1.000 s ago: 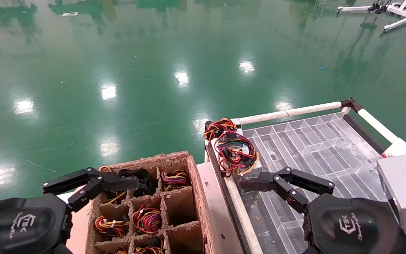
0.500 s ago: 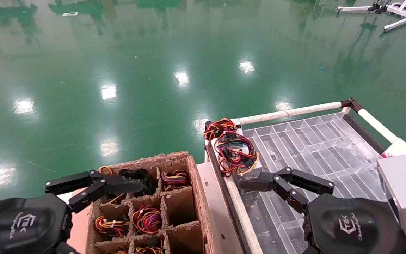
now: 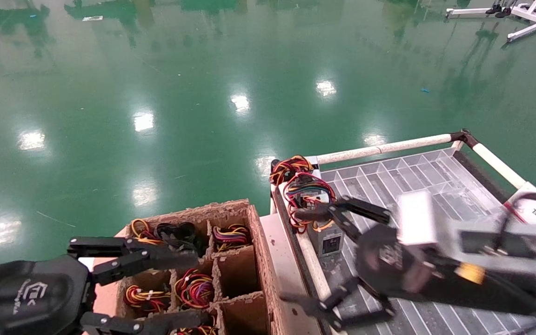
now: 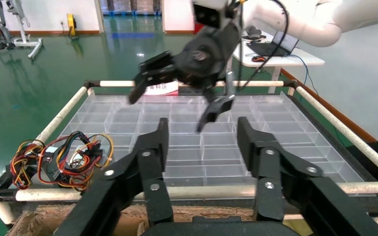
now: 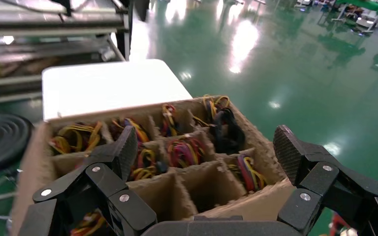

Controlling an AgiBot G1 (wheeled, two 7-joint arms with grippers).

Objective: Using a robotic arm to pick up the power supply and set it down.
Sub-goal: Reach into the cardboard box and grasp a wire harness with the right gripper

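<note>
Two grippers open, right gripper [image 3: 317, 258] empty just beside the power supply [image 3: 326, 232], left gripper [image 3: 175, 286] apart over the cardboard box [image 3: 258, 242] near it.

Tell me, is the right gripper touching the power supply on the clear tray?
Apart. In the left wrist view, the right gripper hangs open over the clear tray, near the power supply at its corner.
</note>
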